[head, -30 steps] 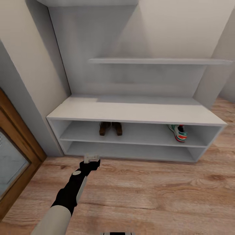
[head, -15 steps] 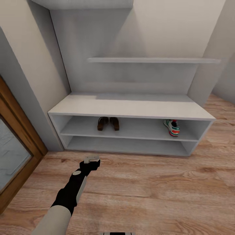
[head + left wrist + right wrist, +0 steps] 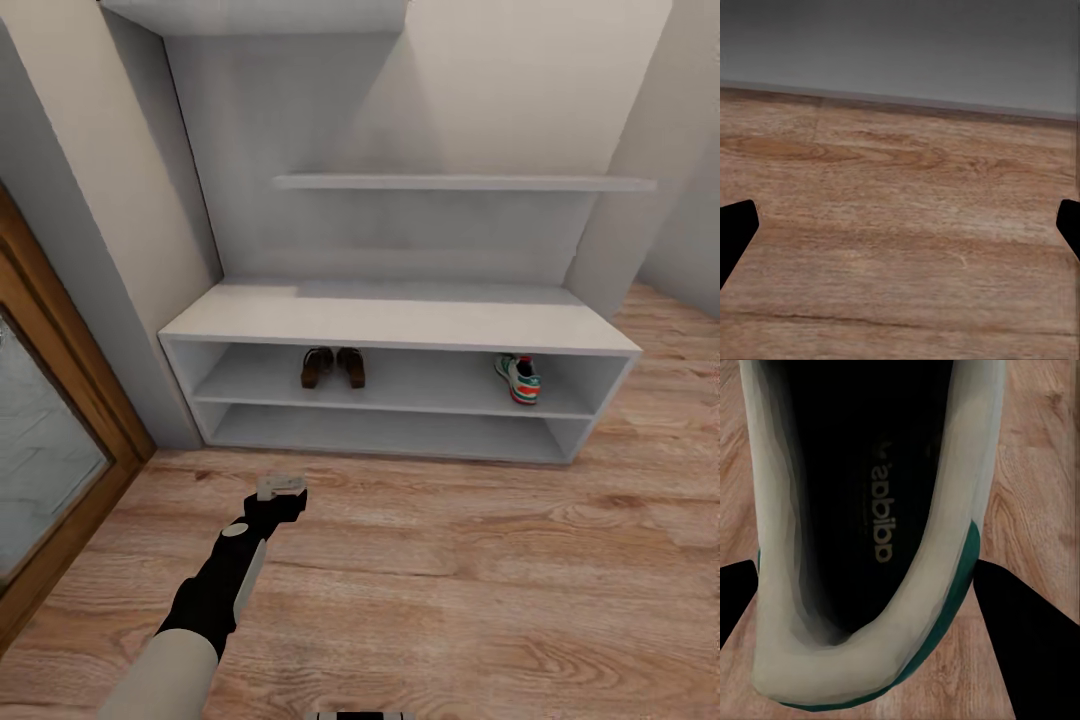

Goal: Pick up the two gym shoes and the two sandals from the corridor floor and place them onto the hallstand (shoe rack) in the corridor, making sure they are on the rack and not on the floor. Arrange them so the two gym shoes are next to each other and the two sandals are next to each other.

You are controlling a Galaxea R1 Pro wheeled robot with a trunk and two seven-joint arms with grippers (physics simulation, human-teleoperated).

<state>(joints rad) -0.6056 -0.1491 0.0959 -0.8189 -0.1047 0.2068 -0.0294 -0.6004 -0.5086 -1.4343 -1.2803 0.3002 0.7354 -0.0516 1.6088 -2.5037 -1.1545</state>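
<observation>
The pale hallstand (image 3: 400, 325) stands against the wall ahead. On its upper open shelf the two brown sandals (image 3: 333, 366) lie side by side left of the middle, and one gym shoe (image 3: 518, 378) sits at the right end. The other gym shoe (image 3: 870, 450), seen from above its opening, hangs over the corridor floor (image 3: 1035, 457) with my right gripper (image 3: 870, 592) shut on it. My left gripper (image 3: 281, 487) is stretched out low over the corridor floor (image 3: 450, 560) in front of the rack, open and holding nothing (image 3: 900, 229).
A wood-framed glass door (image 3: 60, 430) runs along the left wall. A wall shelf (image 3: 460, 183) hangs above the rack's flat top. Plank flooring stretches between me and the rack and on past its right end (image 3: 670, 330).
The head view has pulled back and shifted, so the rack looks smaller and farther off. The left arm keeps the same pose in the picture.
</observation>
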